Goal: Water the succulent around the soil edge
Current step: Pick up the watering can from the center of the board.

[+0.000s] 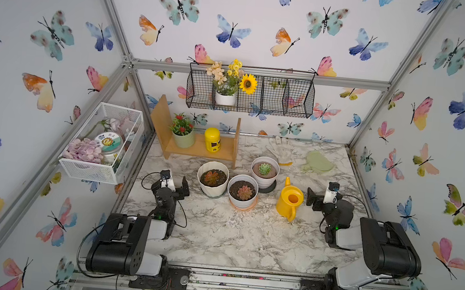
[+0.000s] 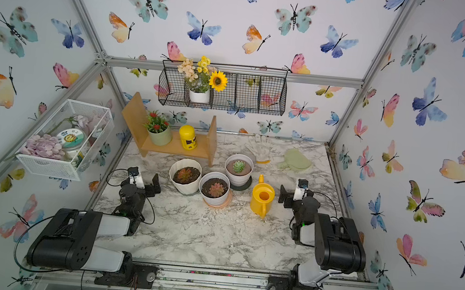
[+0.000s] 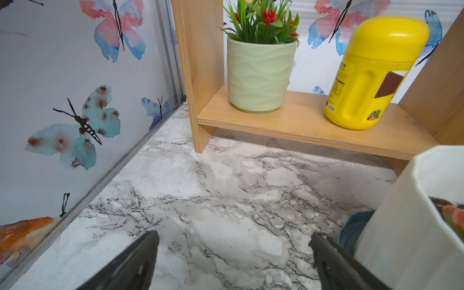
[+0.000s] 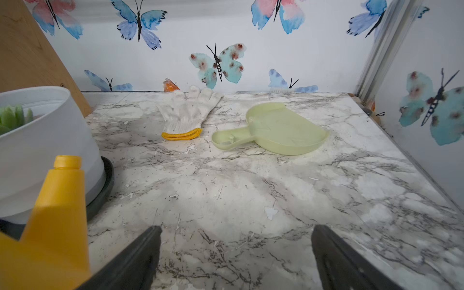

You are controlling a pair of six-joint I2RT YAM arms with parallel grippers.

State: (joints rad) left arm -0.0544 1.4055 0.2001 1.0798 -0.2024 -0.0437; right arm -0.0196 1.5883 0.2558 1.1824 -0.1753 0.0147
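Observation:
The succulent [image 1: 211,177] [image 2: 184,175] is an orange-red rosette in dark soil, in a ribbed cream-white pot [image 1: 211,191] left of table centre. The soil edge [image 1: 221,173] shows as a dark ring inside the rim. In the left wrist view the pot [image 3: 401,226] stands just beside one finger. A yellow watering can [image 1: 290,199] [image 2: 262,196] [image 4: 55,213] stands upright right of the pots. My left gripper [image 1: 177,181] [image 3: 234,241] is open and empty, left of the ribbed pot. My right gripper [image 1: 321,194] [image 4: 236,232] is open and empty, right of the can.
A pink-red rosette in a smooth white pot [image 1: 242,193] and a pale green rosette pot [image 1: 264,170] stand between succulent and can. Behind are a wooden shelf [image 1: 199,149], a white glove [image 1: 280,151] and a green dustpan [image 1: 318,161]. A wire basket [image 1: 100,141] hangs on the left wall.

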